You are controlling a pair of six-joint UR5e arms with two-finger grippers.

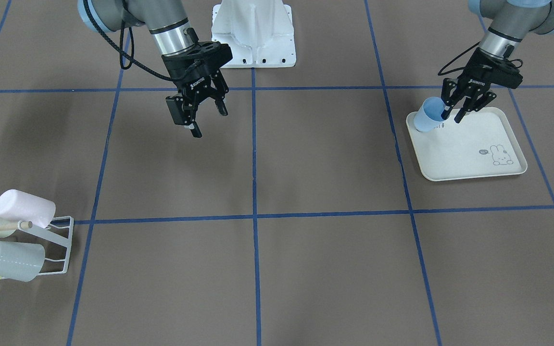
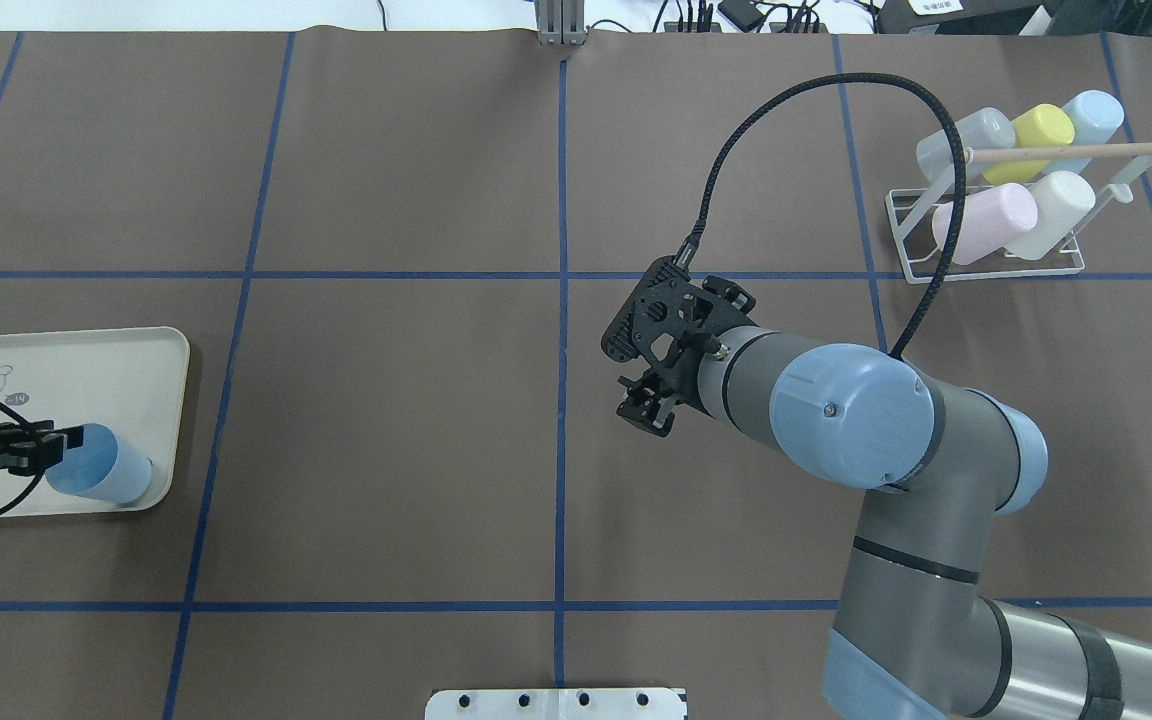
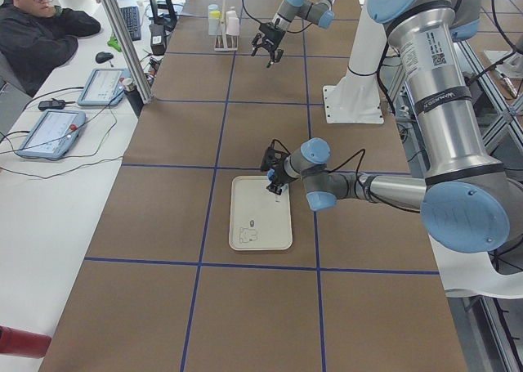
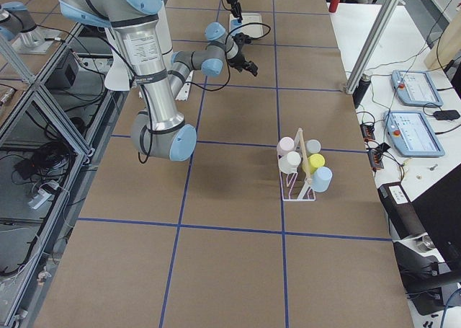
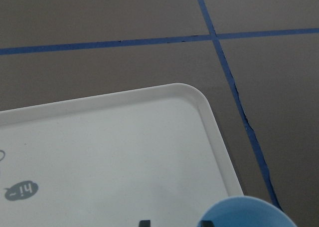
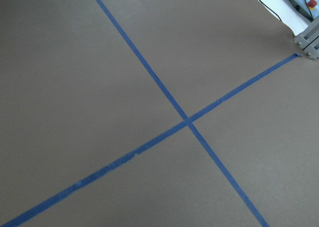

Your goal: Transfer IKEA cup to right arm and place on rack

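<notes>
Tape lines in blue are dividing the matte brown table [image 1: 325, 154] into large squares, and the middle squares are lying open between the two arms. At the table's end on the robot's left, the cream tray [image 1: 474, 144], smooth with rounded corners and a low raised lip, is sitting flat. The IKEA cup [image 1: 426, 117], a smooth pale-blue tapered tumbler, is standing upright at the tray corner toward the robot and the table's middle, its base down on the tray. The left gripper [image 1: 452, 115] is reaching down at the cup's mouth, its jaws partly apart, with one black finger at the rim and the other outside it. The right gripper [image 1: 208, 123] is hanging above bare table near the centre line, jaws spread wide and holding nothing. Well apart, near the opposite end, the rack [image 2: 986, 268] of thin white wire is carrying a pale wooden rod [image 2: 1066, 152] and five matte cups [image 2: 986, 222] in pink, white, grey, yellow and blue, each slanting.
</notes>
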